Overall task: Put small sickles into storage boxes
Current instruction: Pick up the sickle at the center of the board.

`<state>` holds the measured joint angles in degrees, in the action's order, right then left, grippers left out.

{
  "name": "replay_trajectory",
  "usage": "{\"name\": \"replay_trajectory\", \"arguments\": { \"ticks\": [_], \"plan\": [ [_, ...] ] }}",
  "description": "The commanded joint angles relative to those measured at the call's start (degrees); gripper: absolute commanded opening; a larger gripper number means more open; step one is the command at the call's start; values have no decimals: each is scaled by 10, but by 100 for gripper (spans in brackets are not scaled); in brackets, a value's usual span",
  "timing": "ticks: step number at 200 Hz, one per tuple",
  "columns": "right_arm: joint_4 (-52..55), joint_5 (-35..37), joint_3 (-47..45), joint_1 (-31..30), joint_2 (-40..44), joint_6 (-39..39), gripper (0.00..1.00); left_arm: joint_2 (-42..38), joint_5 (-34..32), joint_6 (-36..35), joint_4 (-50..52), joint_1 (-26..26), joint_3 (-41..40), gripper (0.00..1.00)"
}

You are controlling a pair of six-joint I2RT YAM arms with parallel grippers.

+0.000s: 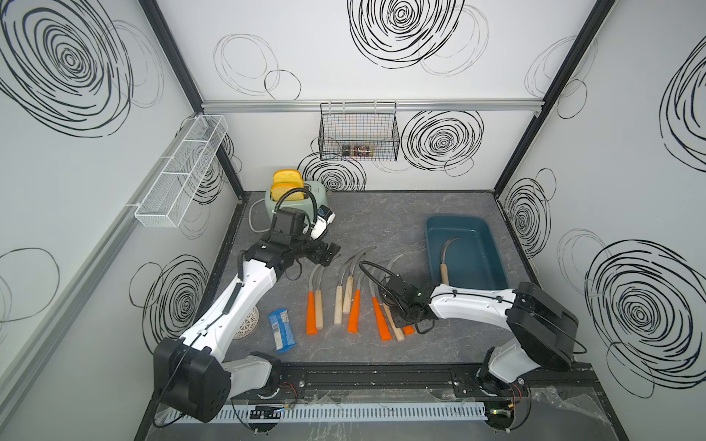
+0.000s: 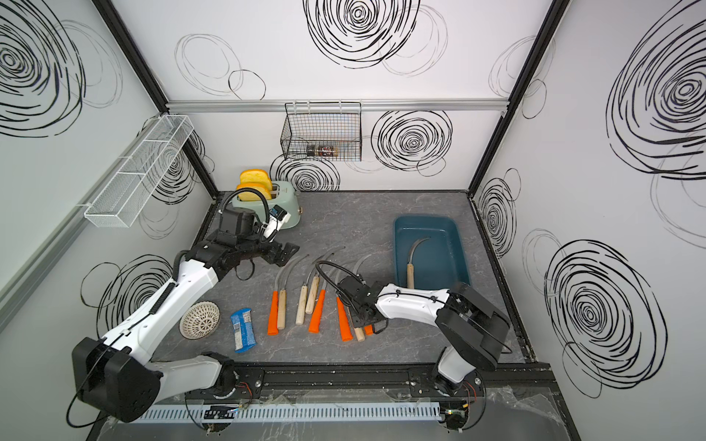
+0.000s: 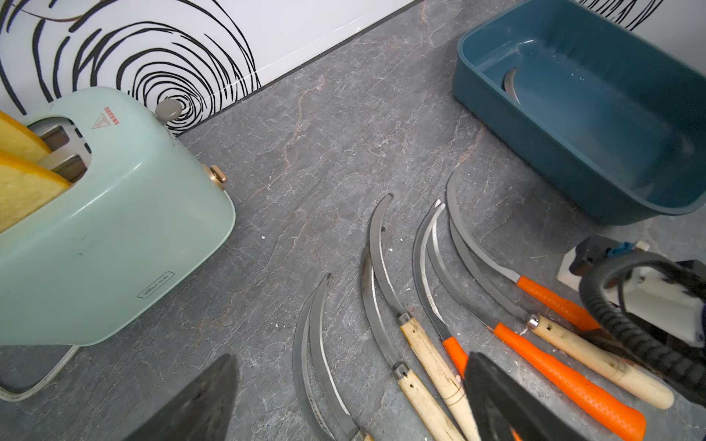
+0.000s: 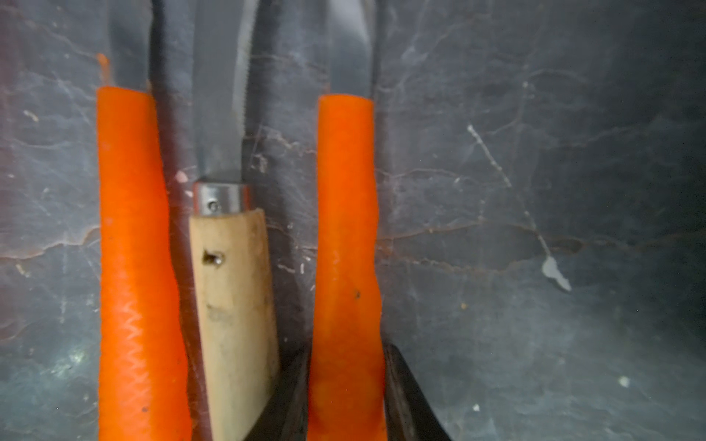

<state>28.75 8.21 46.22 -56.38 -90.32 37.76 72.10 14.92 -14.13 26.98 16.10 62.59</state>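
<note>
Right claw (image 1: 405,322) low over sickle row (image 1: 344,294) just beside teal tub (image 1: 485,244) in a top view; wood-handled sickle (image 1: 444,259) lies inside tub. Left wrist view: left claw (image 3: 351,366) spread wide, empty. Right wrist view: fingers (image 4: 290,397) clamp orange-handled sickle (image 4: 344,229) on worktop (image 4: 535,191).

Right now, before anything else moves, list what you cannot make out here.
Sickle in the tub: left wrist view shows only its blade tip; the near wall hides the rest.
Right gripper: its own wrist covers the fingertips in both top views.
Items in the black wire basket: too small to name.
</note>
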Motion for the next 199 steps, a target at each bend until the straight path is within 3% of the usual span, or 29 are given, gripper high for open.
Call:
{"name": "replay_trajectory", "arguments": {
  "ticks": [1,199],
  "plan": [
    [33,0,-42,3,-35,7,29,2,-4,-7,-3,4,21,96],
    [35,43,-16,21,38,-19,4,-4,-15,-10,-6,6,16,96]
  ]
}}
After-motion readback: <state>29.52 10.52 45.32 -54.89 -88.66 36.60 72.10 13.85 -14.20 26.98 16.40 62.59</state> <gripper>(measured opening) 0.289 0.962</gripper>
